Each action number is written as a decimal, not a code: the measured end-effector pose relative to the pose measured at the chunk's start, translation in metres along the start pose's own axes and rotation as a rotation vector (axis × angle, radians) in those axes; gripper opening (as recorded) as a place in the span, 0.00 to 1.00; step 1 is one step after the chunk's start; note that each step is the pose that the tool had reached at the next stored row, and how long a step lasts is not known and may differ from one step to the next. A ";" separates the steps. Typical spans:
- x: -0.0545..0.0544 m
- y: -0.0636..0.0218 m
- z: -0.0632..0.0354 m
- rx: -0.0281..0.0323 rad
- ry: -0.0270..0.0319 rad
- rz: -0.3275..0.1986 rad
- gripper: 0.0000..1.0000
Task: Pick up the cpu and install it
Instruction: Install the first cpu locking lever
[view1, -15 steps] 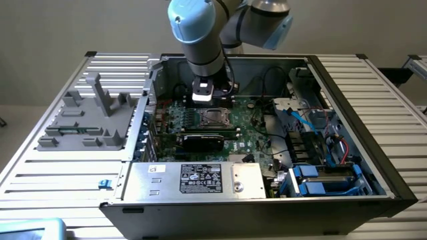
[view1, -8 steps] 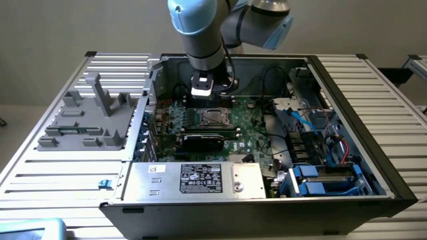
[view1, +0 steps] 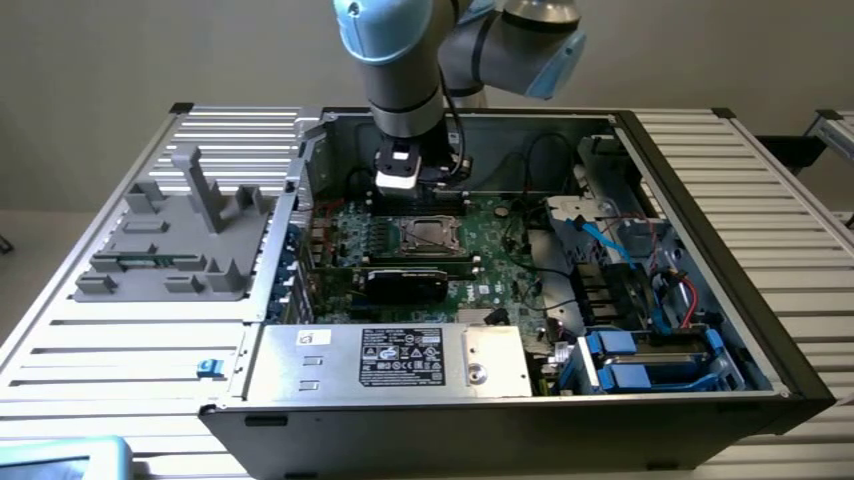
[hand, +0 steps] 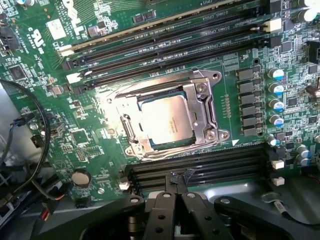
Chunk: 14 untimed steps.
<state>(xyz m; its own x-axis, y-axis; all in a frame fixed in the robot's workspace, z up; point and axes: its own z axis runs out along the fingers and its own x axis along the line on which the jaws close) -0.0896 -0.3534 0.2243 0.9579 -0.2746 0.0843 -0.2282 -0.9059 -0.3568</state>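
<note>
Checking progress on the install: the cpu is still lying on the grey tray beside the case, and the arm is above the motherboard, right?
Not quite. The cpu already sits in the socket frame on the motherboard, as the wrist view shows. The arm is above the motherboard.

above socket (view1: 430, 235): open
near side: graphics card (view1: 407, 279)
far side: gripper (view1: 416, 192), case wall (view1: 534, 130)

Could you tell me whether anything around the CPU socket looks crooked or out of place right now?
No: the cpu lies inside the socket frame and looks square with the frame's edges. The gripper hangs beyond it, holding nothing. Nothing looks damaged.
</note>
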 end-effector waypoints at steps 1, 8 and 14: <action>0.000 -0.0004 -0.0012 -0.0042 0.0007 -0.001 0.11; 0.000 -0.0043 -0.0117 -0.0313 0.0044 -0.005 0.11; -0.002 -0.0038 -0.0131 -0.1035 0.0080 -0.013 0.11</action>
<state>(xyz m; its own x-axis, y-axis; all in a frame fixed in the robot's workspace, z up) -0.0929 -0.3537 0.2377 0.9595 -0.2650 0.0958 -0.2333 -0.9376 -0.2577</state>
